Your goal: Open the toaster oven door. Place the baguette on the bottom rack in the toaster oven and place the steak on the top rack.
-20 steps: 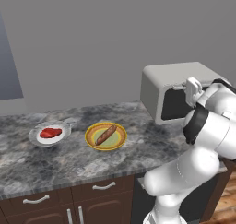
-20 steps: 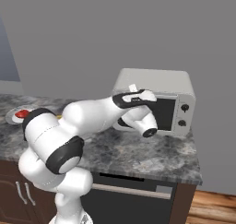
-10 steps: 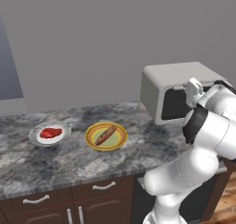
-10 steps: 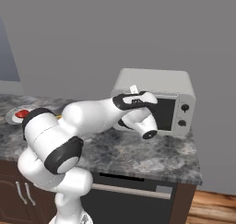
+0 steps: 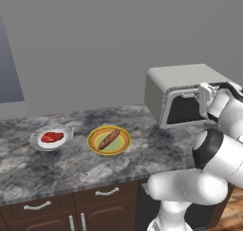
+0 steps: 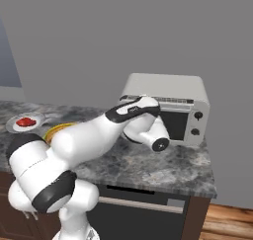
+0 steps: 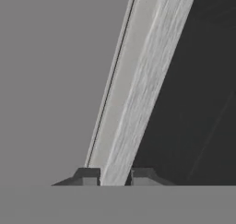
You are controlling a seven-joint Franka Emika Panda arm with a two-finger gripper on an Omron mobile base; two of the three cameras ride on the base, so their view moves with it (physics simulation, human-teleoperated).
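Up at the top front edge of the boxy light-grey toaster oven (image 5: 182,85), the white robot arm had its tool (image 7: 114,176) right at the bar handle (image 7: 138,94) of the toaster oven door (image 6: 179,123). From the camera on the hand, the pale bar ran up and away from between the two small dark finger tips (image 7: 87,176), one tip on each side of it. The tips stood close together around the bar — a narrow hold on the handle, as far as the picture could show. Beside the bar lay the dark glass window of the door.

From the right side, the door looked nearly shut, standing upright on the front of the oven. Two black knobs (image 6: 197,123) sat one above the other on the right side of the oven's front.

The oven stood at the right end of the grey speckled stone table (image 5: 71,163). Well to the left of it sat a yellow-rimmed green plate (image 5: 108,140) with the small reddish-brown baguette (image 5: 109,138) lying on it. Just beside that, farther left, was a white round plate (image 5: 50,138) with the flat red steak (image 5: 51,137) on it — both foods were well apart from the oven.

Below the table were dark brown wooden cupboard drawers (image 5: 57,204) with pale handles.
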